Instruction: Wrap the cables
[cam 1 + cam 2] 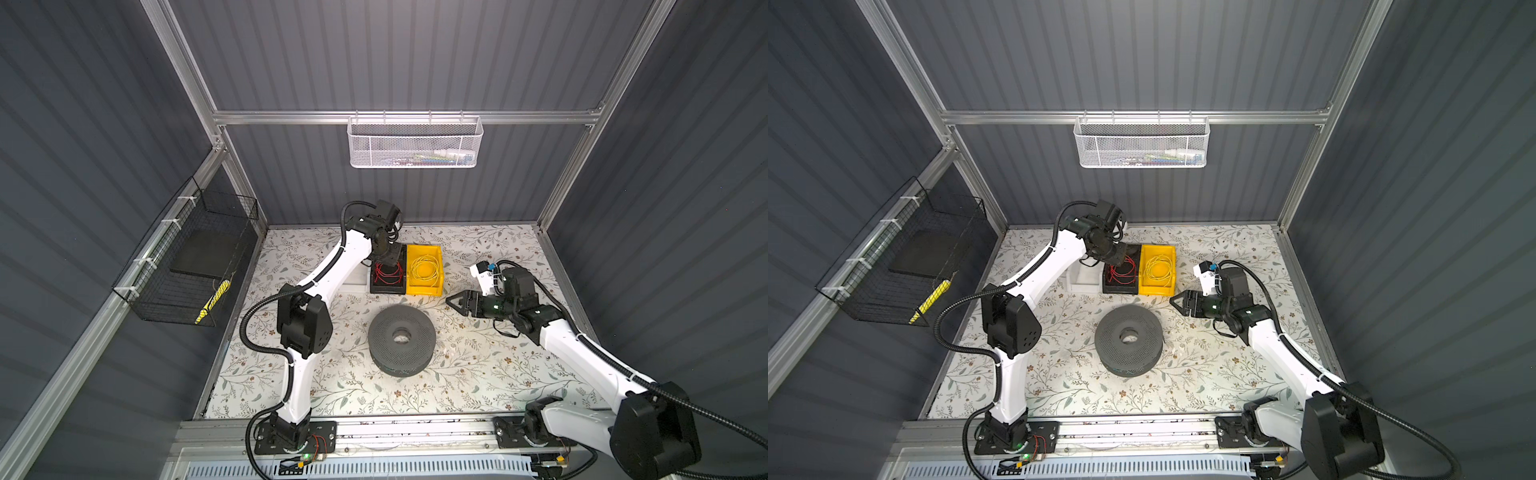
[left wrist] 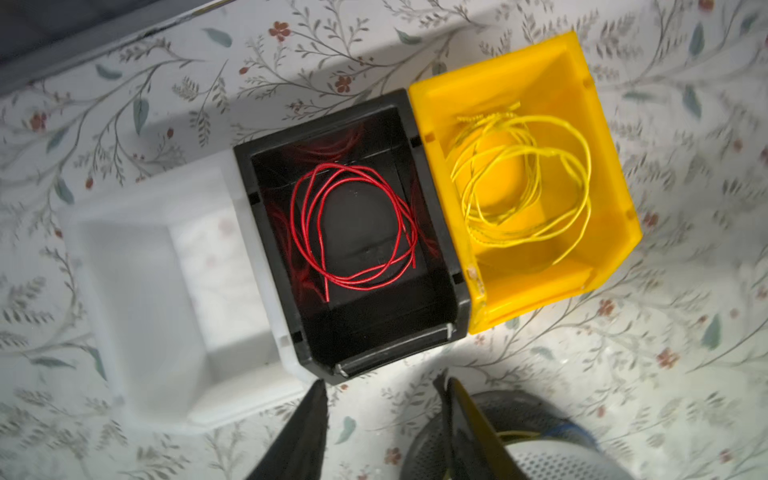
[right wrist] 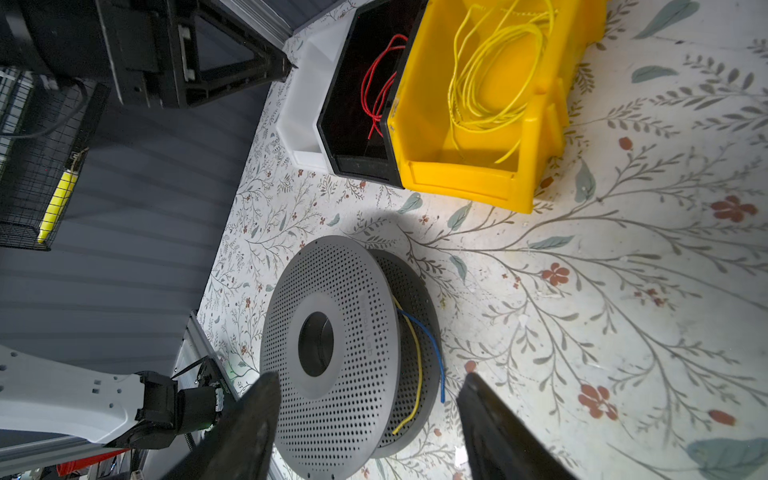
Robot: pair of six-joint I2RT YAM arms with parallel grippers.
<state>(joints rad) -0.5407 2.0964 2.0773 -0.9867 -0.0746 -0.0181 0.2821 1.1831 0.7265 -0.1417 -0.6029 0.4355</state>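
A red cable lies in loose loops on the floor of a black bin; both top views show it too. A yellow cable is coiled in the yellow bin beside it. My left gripper hangs above the black bin's front edge, open, with nothing between its fingers. A grey perforated spool lies flat mid-table, with a yellow wire end and a blue wire end in its groove. My right gripper hovers open and empty, right of the spool.
An empty white bin adjoins the black bin on its other side. A black wire basket holding a yellow item hangs on the left wall. A white mesh basket hangs on the back rail. The arm bases sit on the front rail.
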